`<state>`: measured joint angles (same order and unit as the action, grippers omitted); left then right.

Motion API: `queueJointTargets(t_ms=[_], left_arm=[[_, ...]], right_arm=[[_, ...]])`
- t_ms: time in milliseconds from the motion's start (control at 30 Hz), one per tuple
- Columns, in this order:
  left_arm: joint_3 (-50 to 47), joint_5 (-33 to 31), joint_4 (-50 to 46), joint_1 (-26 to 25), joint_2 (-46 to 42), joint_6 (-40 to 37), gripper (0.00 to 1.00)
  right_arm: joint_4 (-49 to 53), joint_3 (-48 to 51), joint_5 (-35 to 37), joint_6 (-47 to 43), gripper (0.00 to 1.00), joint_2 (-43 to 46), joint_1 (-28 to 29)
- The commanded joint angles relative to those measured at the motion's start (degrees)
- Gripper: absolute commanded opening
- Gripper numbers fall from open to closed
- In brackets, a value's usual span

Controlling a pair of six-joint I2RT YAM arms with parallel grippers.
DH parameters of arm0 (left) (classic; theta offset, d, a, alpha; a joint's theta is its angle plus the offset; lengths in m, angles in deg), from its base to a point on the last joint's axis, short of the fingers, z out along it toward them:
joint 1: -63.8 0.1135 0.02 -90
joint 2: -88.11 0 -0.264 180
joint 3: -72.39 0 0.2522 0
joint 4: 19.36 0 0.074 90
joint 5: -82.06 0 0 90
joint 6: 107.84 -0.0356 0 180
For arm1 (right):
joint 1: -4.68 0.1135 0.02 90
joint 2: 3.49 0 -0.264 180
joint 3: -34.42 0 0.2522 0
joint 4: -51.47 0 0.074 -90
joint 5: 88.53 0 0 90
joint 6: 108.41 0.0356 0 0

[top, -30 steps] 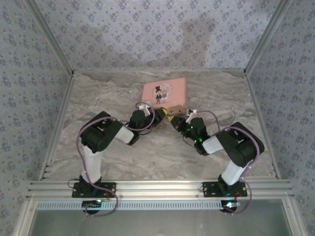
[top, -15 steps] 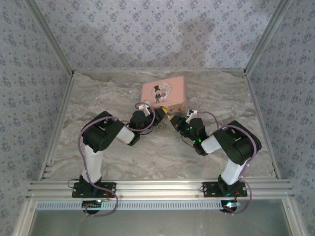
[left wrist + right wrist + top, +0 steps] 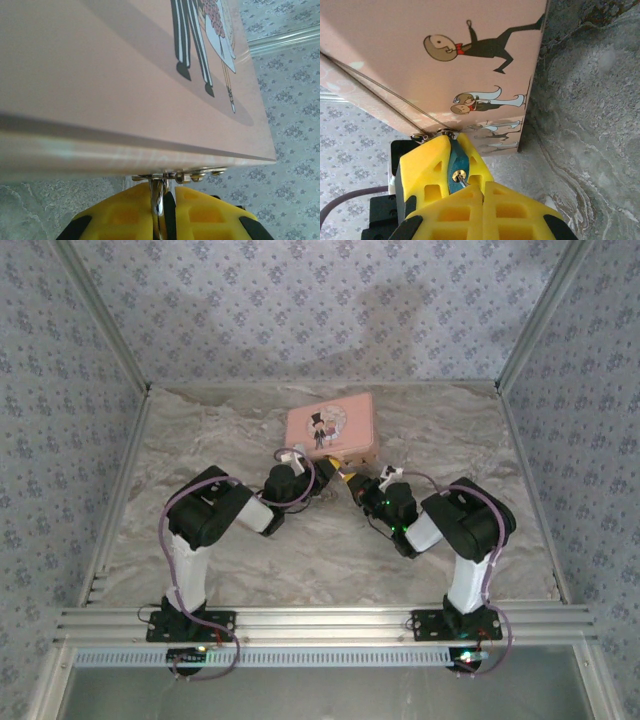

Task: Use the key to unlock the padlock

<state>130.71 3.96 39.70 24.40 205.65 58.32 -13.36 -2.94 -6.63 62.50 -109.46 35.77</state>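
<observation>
The small teal padlock (image 3: pixel 454 159) hangs from the metal hasp (image 3: pixel 175 176) on the front of the pink tin (image 3: pixel 330 425). My left gripper (image 3: pixel 162 212) is shut on the padlock; its shiny shackle (image 3: pixel 158 197) stands between the yellow fingers (image 3: pixel 422 165). My right gripper (image 3: pixel 482 192) is shut on the thin silvery key (image 3: pixel 464 181), whose tip sits in the brass keyhole (image 3: pixel 456 173) on the padlock's underside. In the top view both grippers (image 3: pixel 340 480) meet nose to nose at the tin's near edge.
The pink tin with the cartoon couple lies flat on the marble table (image 3: pixel 440 430), near the back. Patterned walls enclose the table on three sides. An aluminium rail (image 3: pixel 320 622) runs along the near edge by the arm bases.
The right arm's elbow has swung left and inward, while its gripper stays at the padlock. The pink tin has shifted slightly left. The left arm has held still.
</observation>
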Motion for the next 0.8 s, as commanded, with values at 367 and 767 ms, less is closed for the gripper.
queueJointTargets(t_ms=[367, 767], left_arm=[[0.01, 5.33, -1.97, -2.15, 0.76, 3.91, 0.0], [0.1, 5.77, -2.92, -2.44, 0.41, 3.57, 0.0]], right_arm=[[0.53, -1.74, 1.32, 5.33, 0.0, -0.74, 0.45], [5.23, -5.35, -0.21, 2.09, 0.0, -1.18, 1.52]])
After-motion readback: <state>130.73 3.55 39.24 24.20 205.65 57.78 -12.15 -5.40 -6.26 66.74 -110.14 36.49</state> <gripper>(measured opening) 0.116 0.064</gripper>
